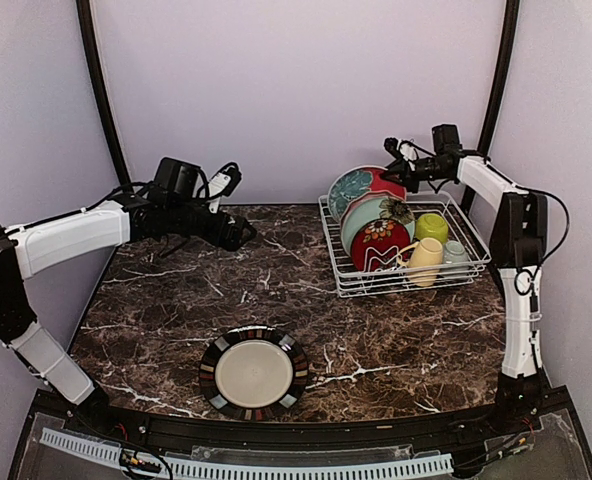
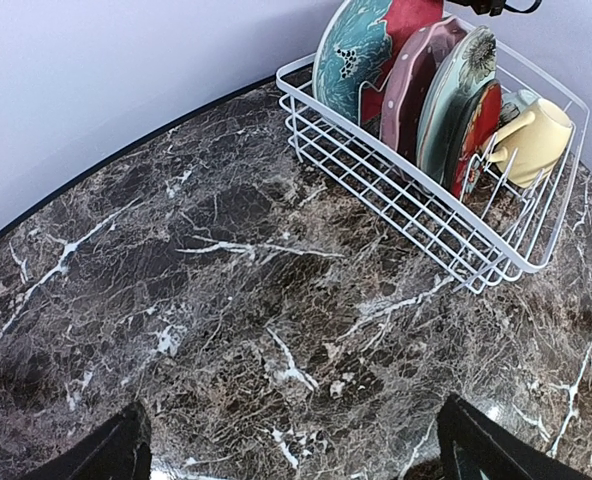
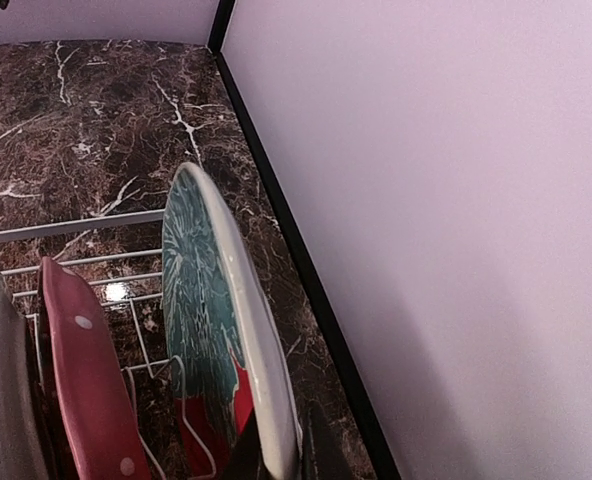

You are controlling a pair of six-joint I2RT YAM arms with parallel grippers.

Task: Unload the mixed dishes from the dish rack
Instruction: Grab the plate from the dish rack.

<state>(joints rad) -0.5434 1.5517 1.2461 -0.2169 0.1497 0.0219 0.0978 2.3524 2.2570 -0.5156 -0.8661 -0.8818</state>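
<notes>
— At the far right of the bench (image 1: 166,290), in the dish rack (image 1: 406,284), our right jaws sit astride the rim of the red plate with the teal flower (image 3: 191,300), the rearmost one standing on edge. Do we have it?

— We do. A finger shows on each side of the rim, and they pinch it.

— Then the lift is our first risk. If we lift on a thin hold, the plate could pivot and drop back into the rack.

— The pink dotted plate (image 3: 81,370) stands just beside it. If we tilt toward the near side, we knock one into the next, and the row leans toward the pale yellow mug (image 1: 426,258).

— The wall (image 3: 426,200) is close on the far side too. If we swing that way, we clip it.

— Our left jaws?

— Released and empty, spread wide over the bench, well apart from the rack. The black-rimmed cream plate (image 1: 254,372) lies flat near the front edge, so a set-down must land beside it, not on it.
</notes>
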